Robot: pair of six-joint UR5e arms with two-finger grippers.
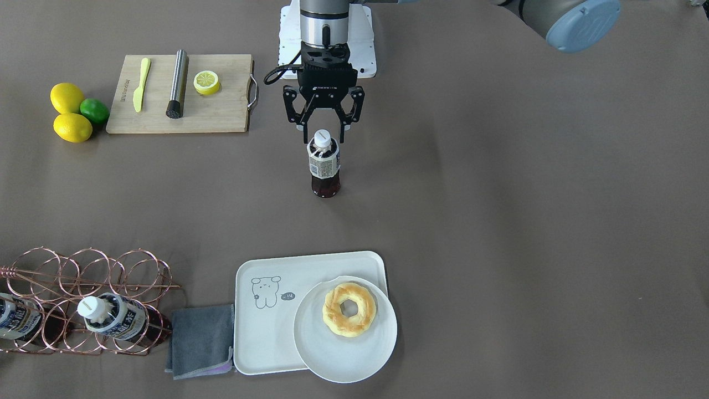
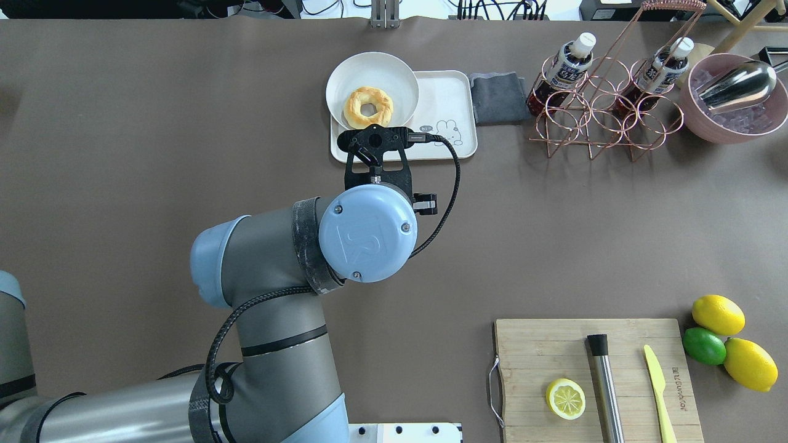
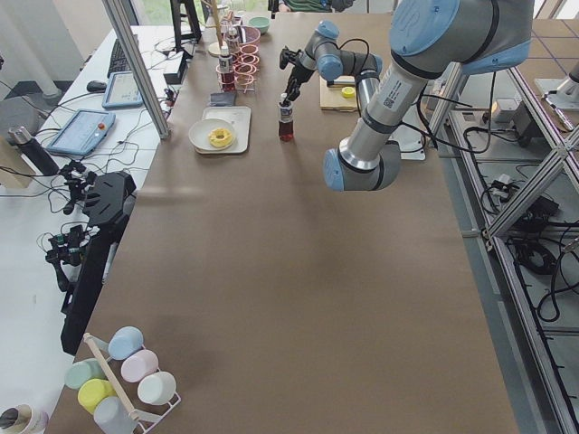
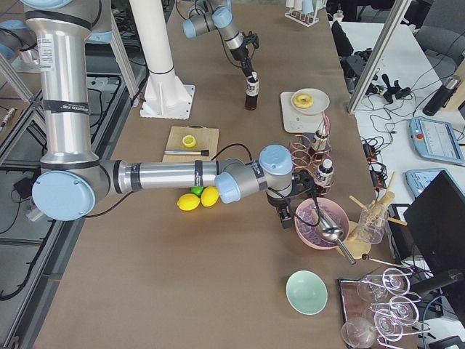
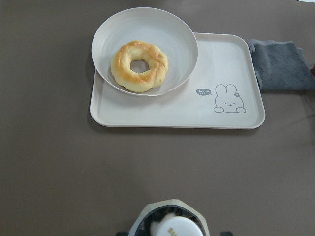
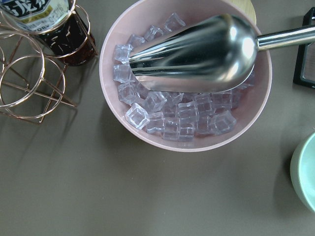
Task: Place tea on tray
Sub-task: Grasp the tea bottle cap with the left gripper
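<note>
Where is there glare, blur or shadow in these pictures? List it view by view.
Right wrist view: strong glare on the metal scoop, while the ice cubes are sharp. Left wrist view: the tea, at the bottom edge, is blurred, while the tray is sharp. Front-facing view: even light, only a faint soft shadow by the lemons.

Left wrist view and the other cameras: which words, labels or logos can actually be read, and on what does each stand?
"hi~": in the speech bubble printed on the tray.
"SU": start of a word on the cap of the tea, cut off by the frame edge.
"UR": embossed logo on the blue joint cap of the left arm.
Too small or blurred to read: the tea's label, the labels of the rack bottles, and the print on the cutting board.
</note>
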